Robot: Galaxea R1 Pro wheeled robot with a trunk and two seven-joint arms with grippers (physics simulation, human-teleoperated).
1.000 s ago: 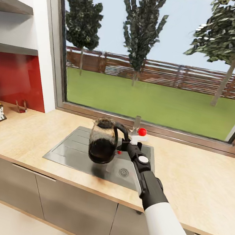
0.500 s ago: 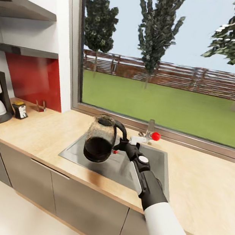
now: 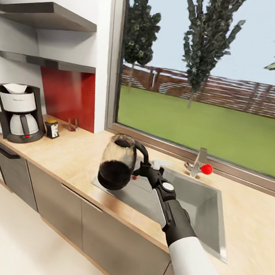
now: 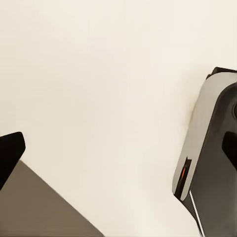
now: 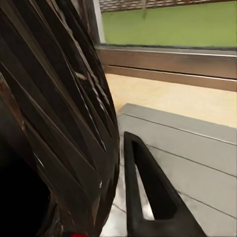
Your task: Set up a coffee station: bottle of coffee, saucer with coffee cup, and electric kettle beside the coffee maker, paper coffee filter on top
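Note:
My right gripper (image 3: pixel 140 171) is shut on the handle of the electric kettle (image 3: pixel 116 162), a glass jug with dark liquid in its lower half, held in the air over the sink's left edge. In the right wrist view the kettle (image 5: pixel 49 123) looms close beside one finger (image 5: pixel 148 192). The black and white coffee maker (image 3: pixel 17 113) stands at the counter's far left with a white paper coffee filter (image 3: pixel 16 87) on top. A small bottle of coffee (image 3: pixel 52 128) with a yellow lid sits just right of it. A dark tip (image 4: pixel 10 154) in the left wrist view could be a finger.
The steel sink (image 3: pixel 197 206) with its red-knobbed tap (image 3: pixel 200 165) is set in the wooden countertop (image 3: pixel 76 153) under the window. Two grey shelves (image 3: pixel 55 17) hang on the wall above the coffee maker. The left wrist view shows pale floor and part of the robot's base (image 4: pixel 212 158).
The whole view has swung to the left, bringing the coffee maker and shelves further in. The kettle stays held in my right gripper in the same pose.

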